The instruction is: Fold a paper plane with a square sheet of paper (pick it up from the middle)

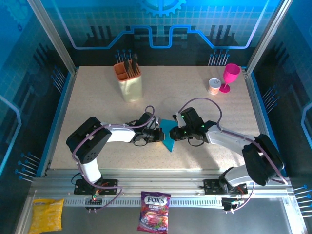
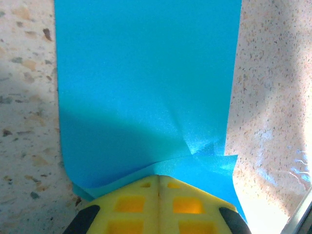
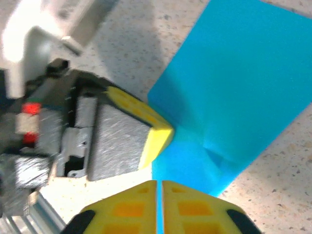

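Overhead, pink goblet (image 1: 231, 71); wrist-close, creased paper (image 2: 146, 83)

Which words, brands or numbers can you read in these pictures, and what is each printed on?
"FOX'S": on the purple sweet bag at the near edge.
Smaller print under it: too blurred to read.
Nothing legible on the yellow packet.
Label on the small tin beside the pink goblet: too small to read.
No text on the blue paper.

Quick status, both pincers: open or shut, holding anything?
Left pincer: shut, pinching the thin cyan-blue paper sheet.
Right pincer: still closing on the same sheet.
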`<state>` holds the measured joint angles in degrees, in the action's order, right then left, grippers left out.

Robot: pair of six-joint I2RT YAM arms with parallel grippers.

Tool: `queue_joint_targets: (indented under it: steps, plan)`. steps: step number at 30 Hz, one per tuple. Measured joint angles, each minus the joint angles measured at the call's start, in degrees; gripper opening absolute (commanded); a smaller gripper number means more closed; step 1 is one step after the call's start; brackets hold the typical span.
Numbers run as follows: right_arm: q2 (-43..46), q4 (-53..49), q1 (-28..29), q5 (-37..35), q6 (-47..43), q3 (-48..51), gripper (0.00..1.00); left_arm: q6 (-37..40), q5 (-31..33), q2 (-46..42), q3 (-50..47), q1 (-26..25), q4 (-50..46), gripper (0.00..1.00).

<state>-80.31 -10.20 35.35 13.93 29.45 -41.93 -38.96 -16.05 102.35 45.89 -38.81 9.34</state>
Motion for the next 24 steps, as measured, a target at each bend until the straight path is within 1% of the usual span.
queue_joint_targets:
  steps: [4,10,15,24]
  plan:
    - [0.2,0.4,3.9,-0.2,2.6,2.0,0.00,0.0,0.1,0.0,0.0,0.0,0.0,0.00]
    - [-4.2,2.6,8.5,-0.5,5.1,2.4,0.00,0.0,0.2,0.0,0.0,0.0,0.0,0.00]
    - [-6.7,4.2,8.9,-1.5,6.3,2.4,0.00,0.0,0.2,0.0,0.0,0.0,0.0,0.00]
    - [-7.0,7.3,8.8,-1.4,8.0,2.5,0.00,0.0,0.2,0.0,-0.1,0.0,0.0,0.00]
